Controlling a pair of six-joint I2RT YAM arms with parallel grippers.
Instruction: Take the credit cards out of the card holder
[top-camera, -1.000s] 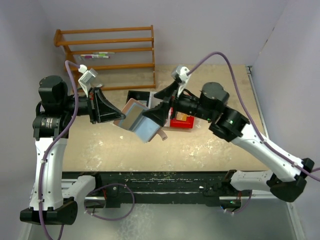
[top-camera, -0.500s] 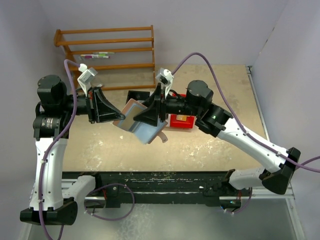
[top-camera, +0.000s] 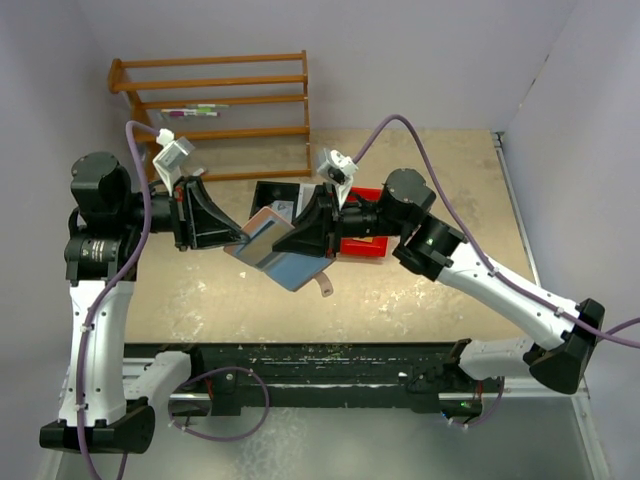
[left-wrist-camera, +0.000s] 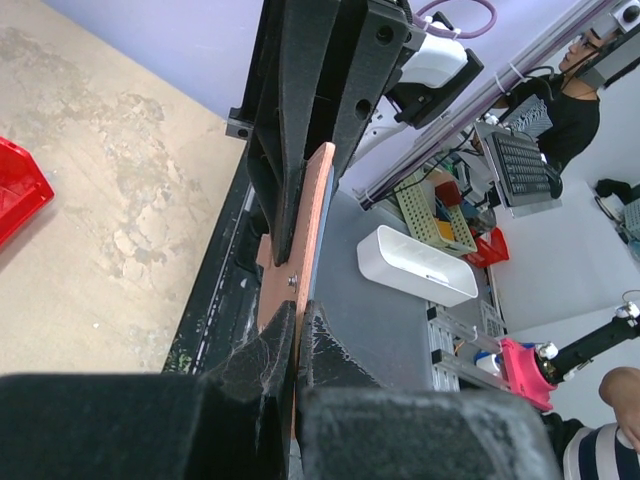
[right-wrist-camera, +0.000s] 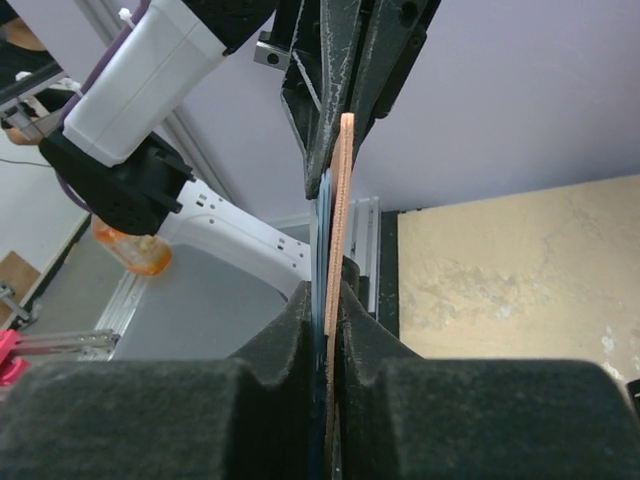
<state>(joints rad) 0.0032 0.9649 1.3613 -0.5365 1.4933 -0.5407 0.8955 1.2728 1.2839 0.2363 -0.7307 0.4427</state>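
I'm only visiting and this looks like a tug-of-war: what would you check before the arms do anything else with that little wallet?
1. Left gripper shut on the card holder: ok.
2. Right gripper shut on its opposite edge: ok.
3. Card holder held clear of the table: ok.
4. A gripper free to pull a card: not ok, both are holding.
5. Credit cards exposed for grasping: cannot tell.

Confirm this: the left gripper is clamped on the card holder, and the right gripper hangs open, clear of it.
Not quite. The right gripper is not open: the right wrist view shows its fingers shut on the edge of the card holder. The left gripper is clamped on it, as you said.
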